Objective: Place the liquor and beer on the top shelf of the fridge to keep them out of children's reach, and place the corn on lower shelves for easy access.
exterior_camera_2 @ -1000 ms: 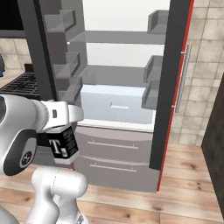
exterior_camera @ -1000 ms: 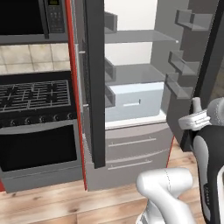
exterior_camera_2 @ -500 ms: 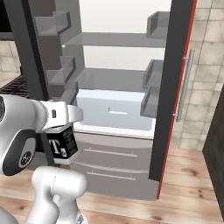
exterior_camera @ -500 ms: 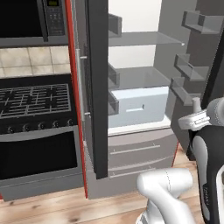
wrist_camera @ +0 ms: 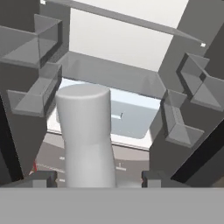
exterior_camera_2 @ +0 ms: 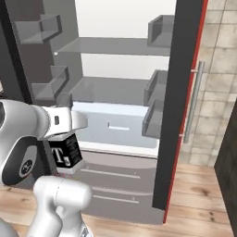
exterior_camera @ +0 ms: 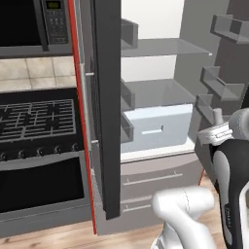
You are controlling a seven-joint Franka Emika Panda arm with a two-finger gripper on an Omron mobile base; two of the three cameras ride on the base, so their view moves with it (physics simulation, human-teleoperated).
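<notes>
liquor [exterior_camera_2: 65, 155] | upright between the fingertips, neck rising past them | gripper [wrist_camera: 94, 178] apparently clamped on it

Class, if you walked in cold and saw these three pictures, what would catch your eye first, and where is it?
First, the open fridge: pale interior, grey shelves, door bins either side and a white drawer low in the middle. Next, the white arm in front of it, its gripper closed on the liquor, the black T label plain in the right base view. To the left, the black oven and stove.

Translucent matt-grey fridge shelves [exterior_camera_2: 115, 46], wood-plank floor [exterior_camera_2: 203, 203] — pale smooth liquor bottle [wrist_camera: 85, 135]
</notes>
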